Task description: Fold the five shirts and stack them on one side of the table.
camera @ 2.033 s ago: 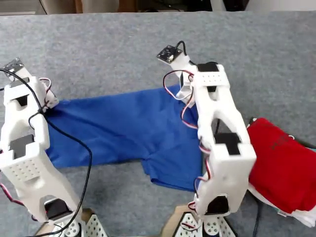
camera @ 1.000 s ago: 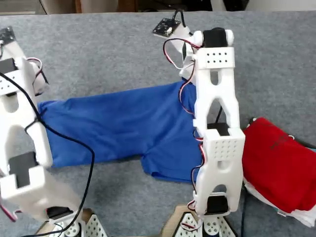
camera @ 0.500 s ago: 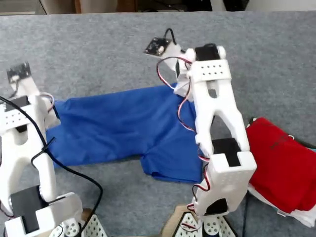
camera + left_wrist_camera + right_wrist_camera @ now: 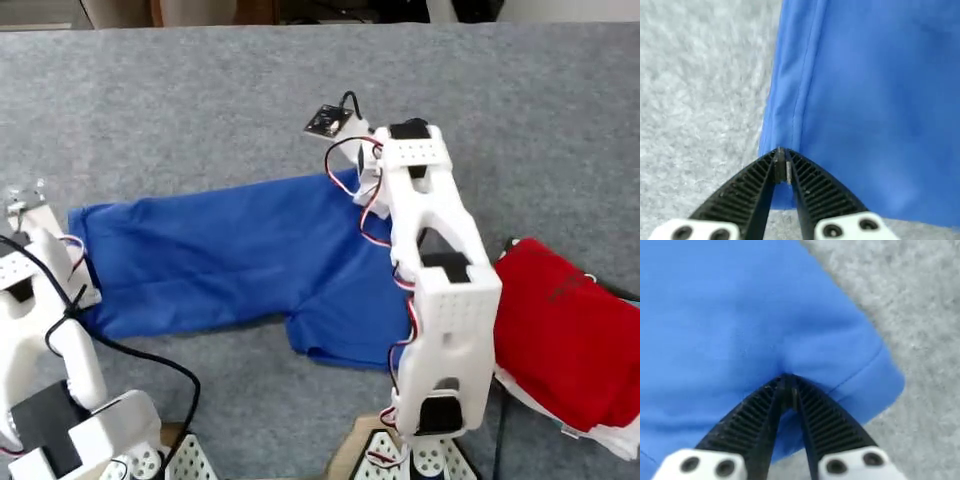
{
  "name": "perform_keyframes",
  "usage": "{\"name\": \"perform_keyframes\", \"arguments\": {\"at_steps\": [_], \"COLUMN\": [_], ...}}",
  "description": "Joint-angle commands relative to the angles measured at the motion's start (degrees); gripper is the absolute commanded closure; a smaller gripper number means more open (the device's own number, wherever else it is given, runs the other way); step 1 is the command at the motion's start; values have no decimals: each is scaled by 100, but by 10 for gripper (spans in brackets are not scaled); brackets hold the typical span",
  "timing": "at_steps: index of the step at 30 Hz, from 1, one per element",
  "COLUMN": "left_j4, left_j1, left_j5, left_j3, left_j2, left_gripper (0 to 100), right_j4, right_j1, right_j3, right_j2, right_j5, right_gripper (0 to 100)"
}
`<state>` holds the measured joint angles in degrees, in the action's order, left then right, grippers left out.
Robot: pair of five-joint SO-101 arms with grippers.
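- Because it is thin, limp fabric, the blue short-sleeved cloth shirt (image 4: 240,255) will likely weigh little, sag from any held point and wrinkle rather than hold a crease.
- It lies spread flat across the middle of the grey felt-like tabletop (image 4: 200,90), running left to right, with one sleeve pointing toward the near side.
- The left claw (image 4: 782,167) is shut and empty just above the hem at the shirt's left edge. Its tips are closed tight above the stitched border.
- The right claw (image 4: 788,385) is clenched on a small pucker of cloth just inside the shirt's right far corner.
- Stitched edges and corners look like the surest places to hold. The rough tabletop will probably drag on the cloth, so lifting should work better than sliding.
- A folded red cloth shirt (image 4: 570,340) sits at the near right on a white garment (image 4: 615,440), apart from the blue one.
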<state>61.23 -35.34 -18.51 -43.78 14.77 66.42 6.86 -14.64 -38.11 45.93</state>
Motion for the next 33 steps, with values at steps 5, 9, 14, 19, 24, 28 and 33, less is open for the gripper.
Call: {"name": "perform_keyframes", "arguments": {"at_steps": [5, 9, 14, 19, 24, 28, 33], "left_j4": [-448, -422, -202, 484, 809, 879, 624], "left_j1": [-176, -202, -149, -53, 923, 1873, 2453], "left_j5": [-457, -571, -316, 26, 545, 1310, 2180], "left_j3": [-554, -598, -123, 870, 1626, 1864, 1705], "left_j2": [180, 233, 242, 242, 163, 84, -13], "left_gripper": [981, 981, 981, 981, 981, 981, 981], "right_j4": [651, 1442, 2505, 3578, 3613, 3560, 2699], "right_j1": [-602, -541, -330, -119, 426, 1376, 1868], "right_j3": [-1824, -2686, -3591, -4866, -4673, -3398, -1912], "right_j2": [-769, -998, -998, -998, -312, 655, 1138], "right_j5": [-229, -237, -220, -211, -580, -1442, -2541], "right_gripper": [994, 994, 994, 995, 995, 995, 995]}}
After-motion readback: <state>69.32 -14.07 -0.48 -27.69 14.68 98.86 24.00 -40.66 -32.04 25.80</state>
